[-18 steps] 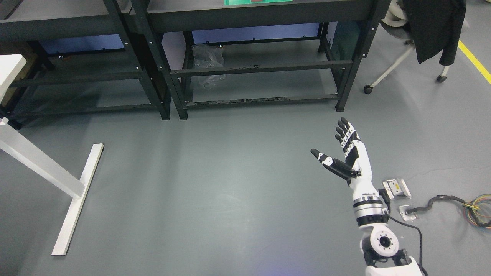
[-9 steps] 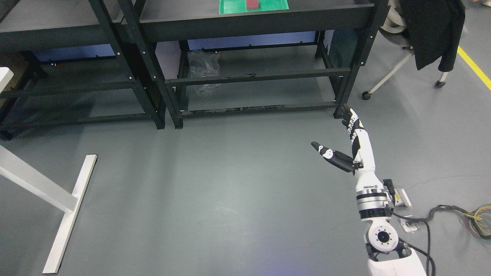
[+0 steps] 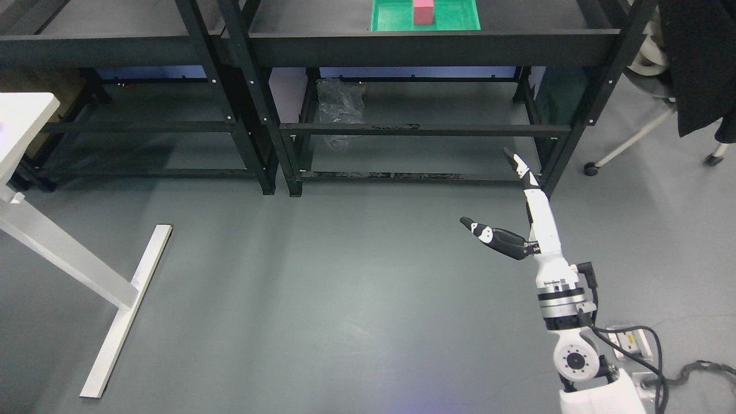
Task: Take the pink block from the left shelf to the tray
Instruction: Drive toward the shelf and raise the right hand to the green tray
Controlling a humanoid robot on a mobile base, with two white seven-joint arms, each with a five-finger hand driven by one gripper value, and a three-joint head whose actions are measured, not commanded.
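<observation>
While empty, right robot hand (image 3: 520, 221) splayed wide, boxy pink block (image 3: 423, 12) (seemingly matte) on flat green tray (image 3: 391, 20)

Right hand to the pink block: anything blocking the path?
Partly. The pink block sits in the green tray on the shelf top, behind the black front rail. The open right hand hangs well below that rail, over bare floor, so it must rise above the rail first. Nothing else visible intervenes.

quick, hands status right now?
Left hand: not in view.
Right hand: open, fingers straight, thumb spread, holding nothing.
</observation>
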